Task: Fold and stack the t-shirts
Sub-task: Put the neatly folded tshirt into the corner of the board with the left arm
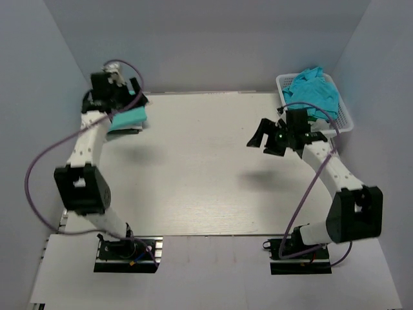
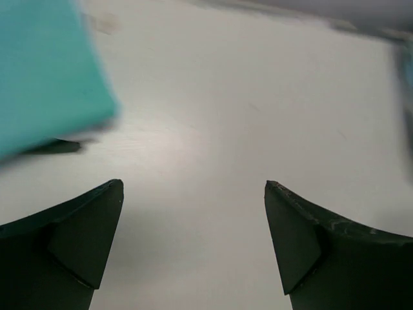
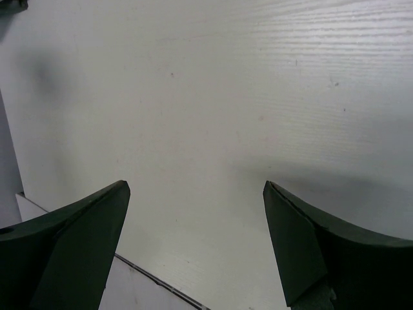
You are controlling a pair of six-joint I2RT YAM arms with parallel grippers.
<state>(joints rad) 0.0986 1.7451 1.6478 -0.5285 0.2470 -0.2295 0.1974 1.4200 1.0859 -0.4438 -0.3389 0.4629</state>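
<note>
Two black-and-white robot arms reach over the pale wood-grain counter [image 1: 206, 187]. The left arm [image 1: 87, 145] stretches to the upper left of the overhead frame, and its jaws are spread wide with nothing between them. They hang at the far end of a folded teal-green cloth t-shirt [image 1: 129, 119] that lies flat on the counter there. A dark sliver [image 1: 126, 132] shows under the shirt's near edge; what it is cannot be told. In the left wrist view the teal-green shirt [image 2: 45, 71] takes up the upper left corner, blurred and apart from both fingers, with bare counter between them. The right arm [image 1: 329, 171] bends toward the right of centre, its jaws likewise wide apart and gripping nothing, above bare counter. Just to its right, in the upper right of the overhead frame, stands a white plastic lattice basket [image 1: 345, 119]. Crumpled bright turquoise-blue t-shirt cloth [image 1: 313, 90] is heaped in it; how many garments cannot be told.
</note>
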